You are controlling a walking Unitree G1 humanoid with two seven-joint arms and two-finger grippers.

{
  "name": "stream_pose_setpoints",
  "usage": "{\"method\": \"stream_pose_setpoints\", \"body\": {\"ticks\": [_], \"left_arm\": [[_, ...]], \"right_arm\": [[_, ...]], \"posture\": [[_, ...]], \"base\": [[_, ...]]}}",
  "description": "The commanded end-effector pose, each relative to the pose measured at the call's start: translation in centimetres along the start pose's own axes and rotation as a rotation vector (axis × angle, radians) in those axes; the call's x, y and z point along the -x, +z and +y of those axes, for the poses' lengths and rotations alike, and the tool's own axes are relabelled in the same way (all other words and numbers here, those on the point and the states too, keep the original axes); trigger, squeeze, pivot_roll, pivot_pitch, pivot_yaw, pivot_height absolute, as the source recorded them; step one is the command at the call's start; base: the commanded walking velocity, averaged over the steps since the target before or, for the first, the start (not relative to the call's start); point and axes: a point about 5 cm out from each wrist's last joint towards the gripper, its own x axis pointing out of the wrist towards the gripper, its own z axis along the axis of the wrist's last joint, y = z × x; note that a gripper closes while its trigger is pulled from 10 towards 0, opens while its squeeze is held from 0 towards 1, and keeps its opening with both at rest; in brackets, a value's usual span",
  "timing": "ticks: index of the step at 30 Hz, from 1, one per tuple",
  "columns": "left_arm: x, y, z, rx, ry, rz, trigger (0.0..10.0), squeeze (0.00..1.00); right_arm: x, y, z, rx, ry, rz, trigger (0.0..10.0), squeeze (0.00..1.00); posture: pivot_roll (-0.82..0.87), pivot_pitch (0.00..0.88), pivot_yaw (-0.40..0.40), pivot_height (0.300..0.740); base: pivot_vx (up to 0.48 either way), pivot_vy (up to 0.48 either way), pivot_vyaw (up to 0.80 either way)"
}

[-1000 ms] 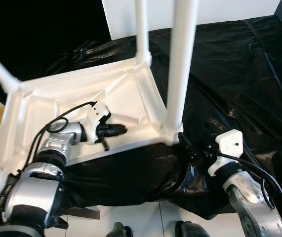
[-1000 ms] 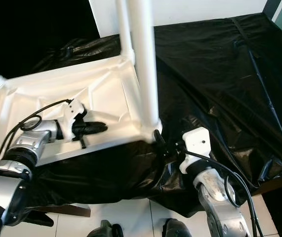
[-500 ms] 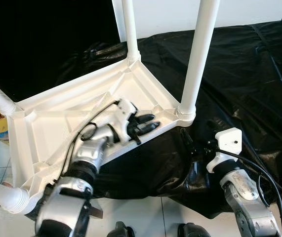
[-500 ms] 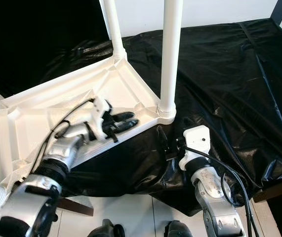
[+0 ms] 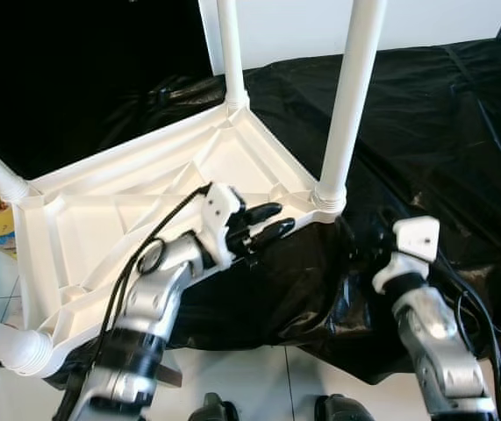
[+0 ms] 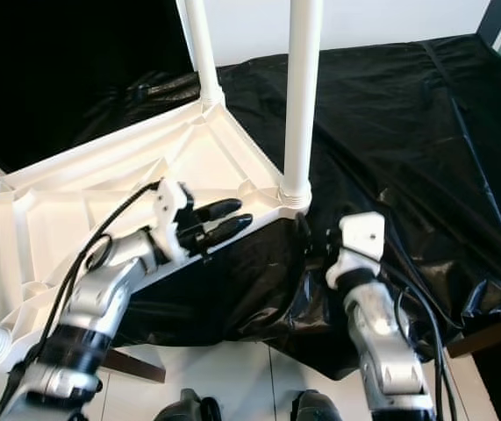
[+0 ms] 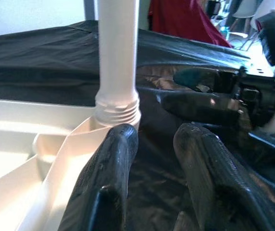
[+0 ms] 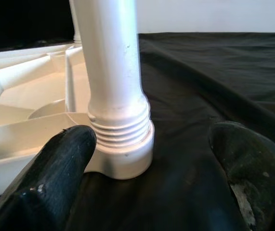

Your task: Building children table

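Black sheet (image 5: pixel 425 114) covers surface; upturned white table (image 5: pixel 136 219) on it

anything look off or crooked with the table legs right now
Nothing stands out. The white table lies upside down on the black sheet, and the near leg stands straight in its threaded corner socket. The left gripper straddles the table's rim; the right gripper is open toward that leg's base.

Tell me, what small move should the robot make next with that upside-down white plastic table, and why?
Probably ease the right gripper forward to close on the nearest white plastic leg near its threaded base: its open fingers are still short of it. The left gripper, open, rests over the upturned white tabletop's rim.
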Motion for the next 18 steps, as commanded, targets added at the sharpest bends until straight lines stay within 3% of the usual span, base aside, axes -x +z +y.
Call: {"method": "stream_pose_setpoints", "body": {"ticks": [1, 3, 6, 14, 15, 18], "left_arm": [[0.7, 0.1, -0.6, -0.001, 0.024, 0.016, 10.0, 0.0], [0.7, 0.1, -0.6, -0.001, 0.024, 0.016, 10.0, 0.0], [2.2, 0.2, -1.3, -0.015, 0.024, 0.053, 10.0, 0.0], [4.0, 0.5, -1.3, -0.047, 0.021, 0.107, 10.0, 0.0], [4.7, 0.2, -0.6, -0.064, 0.013, 0.143, 10.0, 0.0], [5.2, -0.1, 0.2, -0.075, 0.0, 0.174, 10.0, 0.0]], "right_arm": [[-0.6, -0.7, -0.2, -0.005, 0.016, 0.014, 10.0, 0.0], [-0.6, -0.7, -0.2, -0.005, 0.016, 0.014, 10.0, 0.0], [-2.6, -0.9, -0.7, 0.021, 0.056, 0.016, 10.0, 0.0], [-5.6, -0.7, -1.3, 0.055, 0.157, 0.011, 10.0, 0.0], [-6.9, -0.4, -1.3, 0.069, 0.221, 0.011, 10.0, 0.0], [-7.8, -0.2, -1.1, 0.083, 0.276, 0.016, 10.0, 0.0]], "posture": [[-0.04, 0.108, 0.035, 0.74], [-0.04, 0.108, 0.035, 0.74], [-0.02, 0.1, 0.011, 0.74], [0.01, 0.084, -0.032, 0.74], [0.03, 0.076, -0.056, 0.74], [0.03, 0.074, -0.06, 0.74]], "base": [[0.0, 0.0, 0.0], [0.0, 0.0, 0.0], [0.0, 0.0, 0.0], [0.0, 0.0, 0.0], [0.0, 0.0, 0.0], [0.0, 0.0, 0.0]]}}
